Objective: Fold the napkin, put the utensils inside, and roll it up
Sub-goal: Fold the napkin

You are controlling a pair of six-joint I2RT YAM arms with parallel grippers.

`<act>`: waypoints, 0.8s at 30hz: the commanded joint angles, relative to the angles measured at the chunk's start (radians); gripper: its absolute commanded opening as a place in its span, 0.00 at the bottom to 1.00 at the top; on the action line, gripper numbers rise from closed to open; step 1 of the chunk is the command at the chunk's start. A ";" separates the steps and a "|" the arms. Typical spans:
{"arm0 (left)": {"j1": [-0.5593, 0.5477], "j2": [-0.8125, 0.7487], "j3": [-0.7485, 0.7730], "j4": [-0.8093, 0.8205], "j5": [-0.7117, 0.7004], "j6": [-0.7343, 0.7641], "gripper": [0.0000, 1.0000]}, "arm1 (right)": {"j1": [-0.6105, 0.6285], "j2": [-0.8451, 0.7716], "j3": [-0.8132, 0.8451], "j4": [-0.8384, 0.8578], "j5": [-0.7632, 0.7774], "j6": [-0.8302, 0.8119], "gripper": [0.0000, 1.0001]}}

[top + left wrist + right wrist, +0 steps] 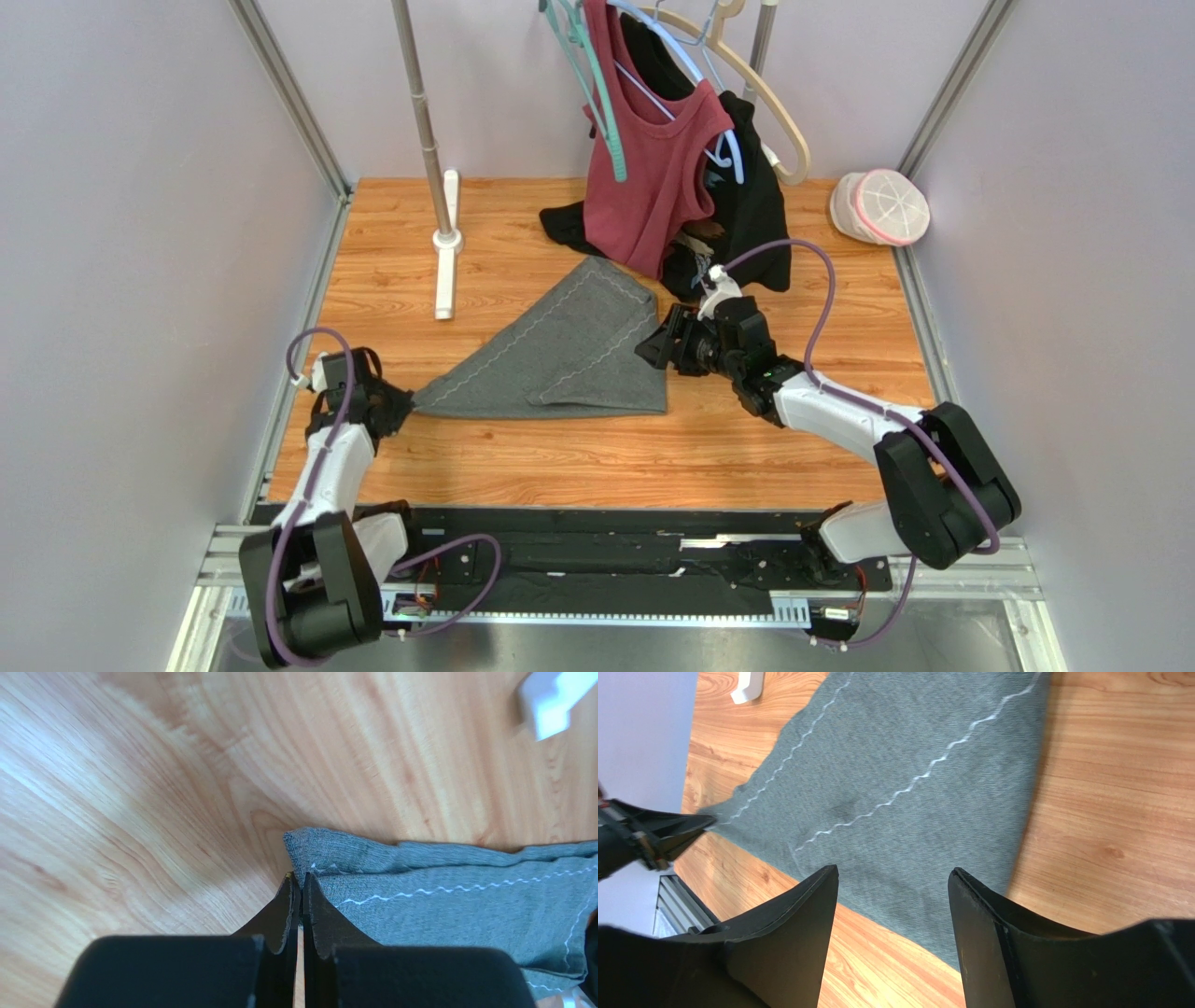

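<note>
The dark grey napkin (561, 353) lies on the wooden table folded into a triangle, its light zigzag stitching showing (456, 896) (899, 777). My left gripper (400, 406) (300, 876) is low at the napkin's left corner, jaws shut with the tips pinching the cloth's edge. In the right wrist view the left gripper's tip (703, 821) meets that same corner. My right gripper (654, 347) (894, 870) hovers open over the napkin's right near edge with nothing between its fingers. The utensils are out of view.
A maroon top (652, 154) and a black garment (758, 196) hang on hangers at the back, reaching down to the table behind the napkin. A white cap (881, 207) lies back right. A white stand base (446, 259) with its pole is back left.
</note>
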 commanded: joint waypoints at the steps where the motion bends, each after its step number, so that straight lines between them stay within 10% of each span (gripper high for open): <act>1: 0.012 -0.131 0.066 -0.059 -0.100 0.081 0.00 | -0.006 -0.038 -0.014 -0.022 0.033 -0.021 0.63; 10: -0.023 -0.297 0.127 0.013 0.024 0.193 0.00 | -0.005 -0.046 -0.013 -0.047 0.046 -0.036 0.62; 24: -0.567 0.083 0.314 0.242 -0.034 0.325 0.00 | -0.005 -0.112 -0.071 -0.056 0.085 0.007 0.62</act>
